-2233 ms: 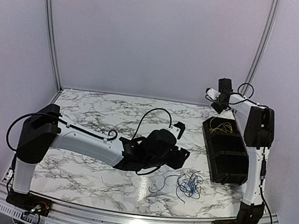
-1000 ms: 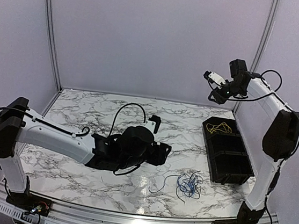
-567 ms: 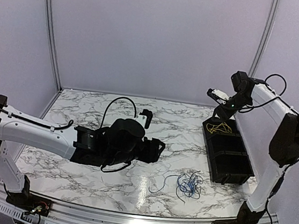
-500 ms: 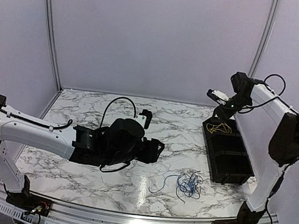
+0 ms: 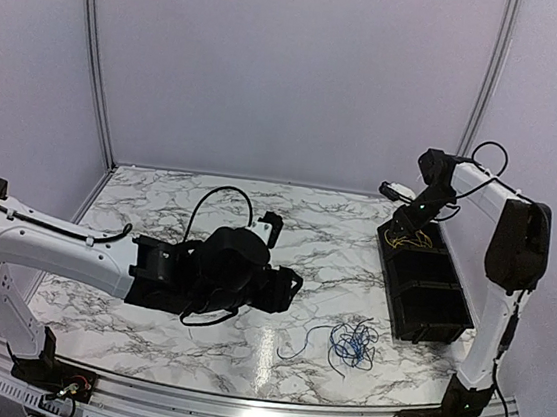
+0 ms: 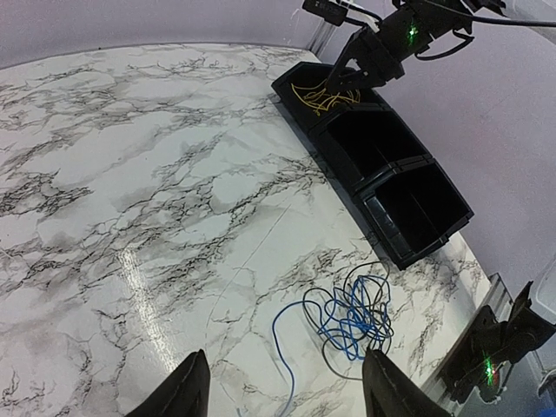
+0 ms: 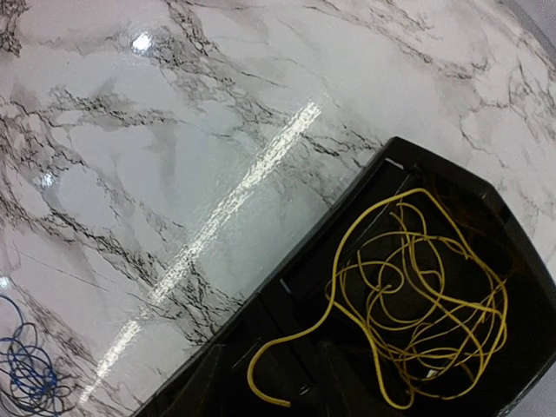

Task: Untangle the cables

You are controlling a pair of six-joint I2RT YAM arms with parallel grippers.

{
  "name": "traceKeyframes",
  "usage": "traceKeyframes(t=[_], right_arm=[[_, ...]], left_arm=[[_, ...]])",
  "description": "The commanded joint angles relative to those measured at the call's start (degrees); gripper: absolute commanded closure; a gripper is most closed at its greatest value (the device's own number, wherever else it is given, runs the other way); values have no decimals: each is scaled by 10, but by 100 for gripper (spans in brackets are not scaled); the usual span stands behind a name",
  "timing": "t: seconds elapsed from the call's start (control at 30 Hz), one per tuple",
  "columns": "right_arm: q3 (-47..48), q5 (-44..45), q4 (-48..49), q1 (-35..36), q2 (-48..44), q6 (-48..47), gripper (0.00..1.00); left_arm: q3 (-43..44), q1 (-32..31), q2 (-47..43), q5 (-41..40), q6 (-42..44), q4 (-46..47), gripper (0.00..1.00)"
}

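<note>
A tangle of blue and black cables lies on the marble table near the front right; it also shows in the left wrist view. A yellow cable lies loose in the far compartment of the black tray. My left gripper is open and empty, left of the tangle and above the table; its fingertips frame the tangle from a distance. My right gripper hovers low over the yellow cable, open, with the cable's loose end between its fingers.
The black tray has three compartments; the two nearer ones hold nothing. It stands along the table's right edge. Lilac walls enclose the table at the back and sides. A metal rail runs along the front edge.
My left arm has drawn back to the left, away from the blue and black tangle. My right gripper rose high above the tray, then came down over the yellow cable.
</note>
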Motion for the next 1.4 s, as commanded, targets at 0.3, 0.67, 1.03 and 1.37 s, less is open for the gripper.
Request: traceKeyframes(t=[0.3,0.67,1.03,1.37], right_arm=[[49,35,-4,-23,20,5,100],[71,91,53,-97,63,-31,100],[122,58,38,-97,-66,-23,50],[-115,-152,17,-50,-284,-166,53]], left_arm=[[21,-7,1,-27,-3,-13,37],[67,-7,53,7,27,-13,37],[17,23,19,-10,-53,-38,14],[-11,68,4,-64,-72,-69,1]])
